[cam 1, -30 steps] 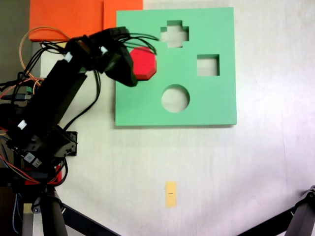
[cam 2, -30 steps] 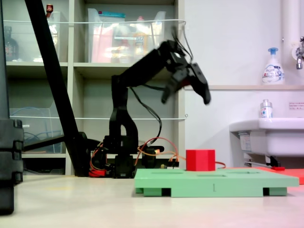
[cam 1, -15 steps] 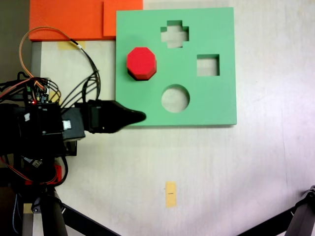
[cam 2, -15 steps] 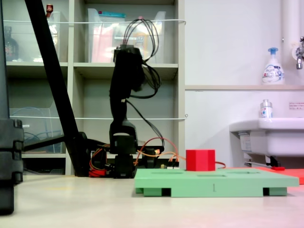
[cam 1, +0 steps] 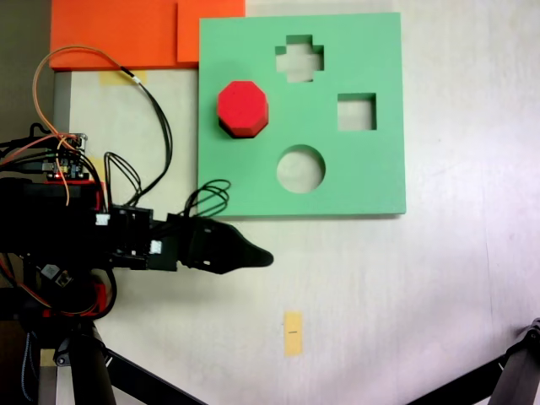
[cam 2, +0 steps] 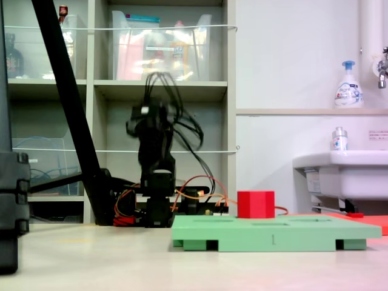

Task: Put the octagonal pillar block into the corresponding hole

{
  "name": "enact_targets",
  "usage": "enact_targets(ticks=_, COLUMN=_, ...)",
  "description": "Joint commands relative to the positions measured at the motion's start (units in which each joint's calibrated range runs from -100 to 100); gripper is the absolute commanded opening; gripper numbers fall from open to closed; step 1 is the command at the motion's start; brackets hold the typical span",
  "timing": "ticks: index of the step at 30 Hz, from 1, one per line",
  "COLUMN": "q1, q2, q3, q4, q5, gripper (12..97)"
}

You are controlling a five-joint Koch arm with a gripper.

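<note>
The red octagonal pillar block (cam 1: 243, 108) stands upright on the upper left part of the green board (cam 1: 371, 181); from the side the block (cam 2: 255, 204) rises well above the board (cam 2: 273, 230). The corresponding hole is hidden: the block covers that spot, and I cannot tell how deep it sits. My gripper (cam 1: 261, 256) points right over the bare table, just below the board's lower left corner and apart from the block. Its jaws lie one over the other, and the arm (cam 2: 154, 130) is blurred in the side view.
The board has cross (cam 1: 299, 59), square (cam 1: 356, 111) and round (cam 1: 300, 169) cutouts. Orange foam sheets (cam 1: 126, 29) lie behind its left corner. A yellow tape mark (cam 1: 293, 332) is on the table. Black tripod legs (cam 1: 510, 371) cross the lower corners.
The arm left the block, swung off the board toward its base, and now reaches low over the table in front of the board. The red block has not moved.
</note>
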State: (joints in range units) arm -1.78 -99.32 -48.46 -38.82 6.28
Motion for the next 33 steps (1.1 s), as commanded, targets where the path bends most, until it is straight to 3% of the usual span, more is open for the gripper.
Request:
enact_targets(ticks=1, q1=-0.9, q2=-0.7, q3=-13.4, q4=43.3, q5=-0.6, gripper=51.0)
enact_targets(ticks=3, q1=-0.9, q2=-0.7, q3=-26.3, q4=64.4, q5=-0.8, gripper=47.0)
enact_targets(ticks=15, q1=0.9, q2=-0.7, q3=-51.5, q4=65.7, q5=-6.1, gripper=48.7)
enact_targets(ticks=25, q1=0.9, q2=-0.7, q3=-51.5, q4=39.9, q5=-10.2, gripper=49.7)
enact_targets(ticks=28, q1=0.9, q2=-0.7, q3=-51.5, q4=39.6, q5=-10.2, gripper=45.4)
enact_targets(ticks=33, q1=0.8, q2=-0.7, q3=-51.5, q4=39.6, q5=-10.2, gripper=47.8)
